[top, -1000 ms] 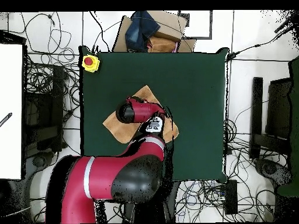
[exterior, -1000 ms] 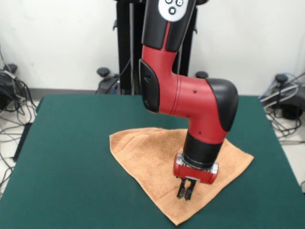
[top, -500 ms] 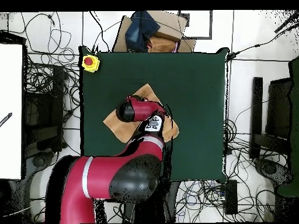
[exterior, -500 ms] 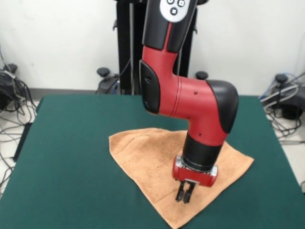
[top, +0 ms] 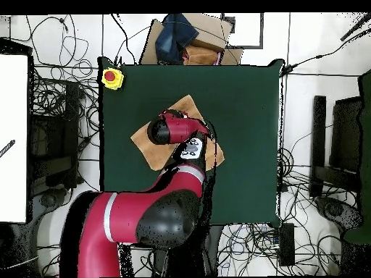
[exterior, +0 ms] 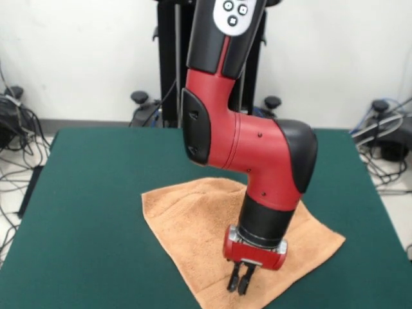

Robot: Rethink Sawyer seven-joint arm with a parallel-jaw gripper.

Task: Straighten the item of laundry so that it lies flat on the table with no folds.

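1. Pincer [exterior: 238, 283] state: its two dark fingers sit close together with the tips against the peach towel [exterior: 193, 219] near the lower middle of the front view. They look clenched on a pinch of cloth, though the contact itself is small and partly hidden.

2. Since a second ago, the pincer has slid toward the bottom edge of the front view and a little to the left, staying low on the cloth.

3. The towel has travelled with it. The near corner, which earlier lay fully inside the frame, now runs to or past the bottom edge, and the left corner has shifted slightly left. This suggests a drag, not a lift.

4. Where the towel lies: on the green table [exterior: 90, 193], centre to lower centre in the front view. In the overhead view the towel [top: 145, 141] shows left of the table's centre, mostly covered by the red arm [top: 174, 130].

5. My judgement for the task: the cloth reads as one broad, nearly flat diamond with no obvious doubled layer, so the pull seems to be working. Whatever lies under the arm cannot be checked.
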